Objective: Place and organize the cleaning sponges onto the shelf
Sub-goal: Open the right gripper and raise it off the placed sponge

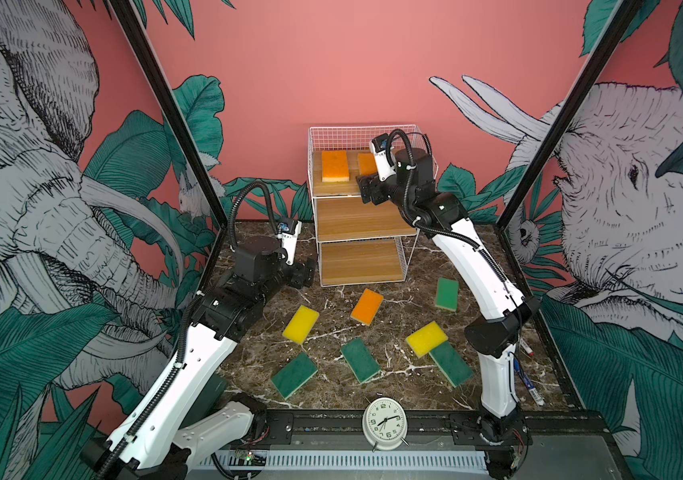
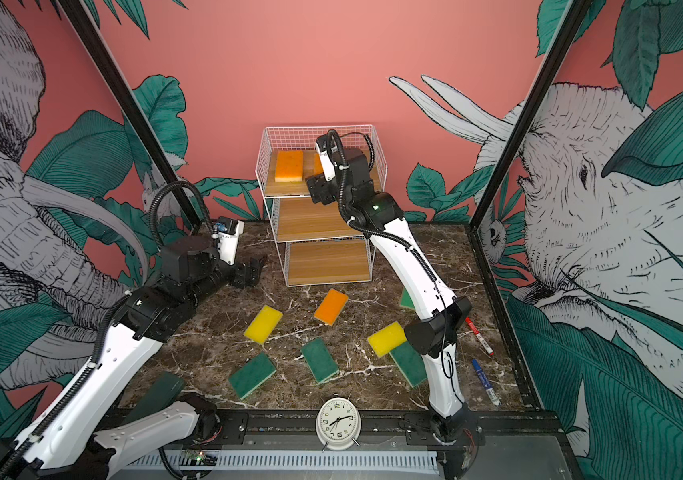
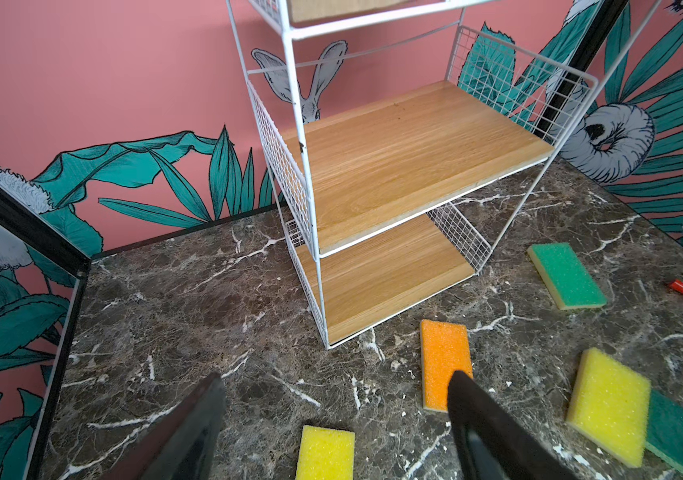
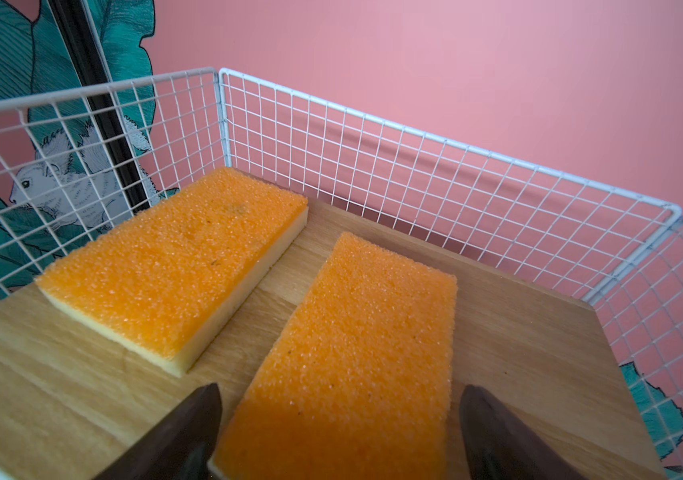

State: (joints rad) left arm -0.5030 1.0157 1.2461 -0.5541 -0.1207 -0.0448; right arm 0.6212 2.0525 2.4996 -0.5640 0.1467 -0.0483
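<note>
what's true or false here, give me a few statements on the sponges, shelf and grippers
1. The far orange sponge and the near orange sponge lie on the top board of the shelf. True.
2. The middle board holds a yellow sponge. False: it is bare.
3. The right gripper is open. True.
4. The left gripper grips a green sponge. False: it is open and empty.

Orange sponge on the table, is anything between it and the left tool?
Nothing visible. Only bare marble lies between the open left tool and the orange sponge. The shelf has its bottom front corner close beside that path, and a yellow sponge lies off to the near side.
</note>
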